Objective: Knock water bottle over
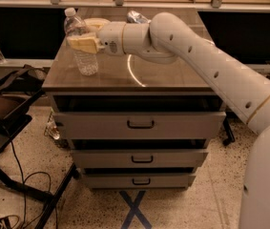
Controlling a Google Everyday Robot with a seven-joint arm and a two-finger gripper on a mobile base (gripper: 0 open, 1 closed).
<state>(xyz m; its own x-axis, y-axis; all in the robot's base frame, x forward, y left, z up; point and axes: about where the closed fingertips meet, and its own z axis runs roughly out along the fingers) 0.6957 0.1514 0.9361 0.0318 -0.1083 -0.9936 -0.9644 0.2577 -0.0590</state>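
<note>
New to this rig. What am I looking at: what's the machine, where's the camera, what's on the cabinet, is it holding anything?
The white jointed thing is the single arm of a mobile robot; its body fills the lower right corner. At the arm's tip is the gripper, a two-finger clamp, right at the water bottle, at about mid-height. There is only one camera view. Where it is mounted is not on record, but it looks down at the front of a three-drawer cabinet. On the cabinet's top the clear water bottle stands upright near the left edge, and a silver can sits toward the back, partly behind the arm. Whether the gripper actually clamps the bottle cannot be told from here. The job is to knock that bottle over, which is not yet done.
</note>
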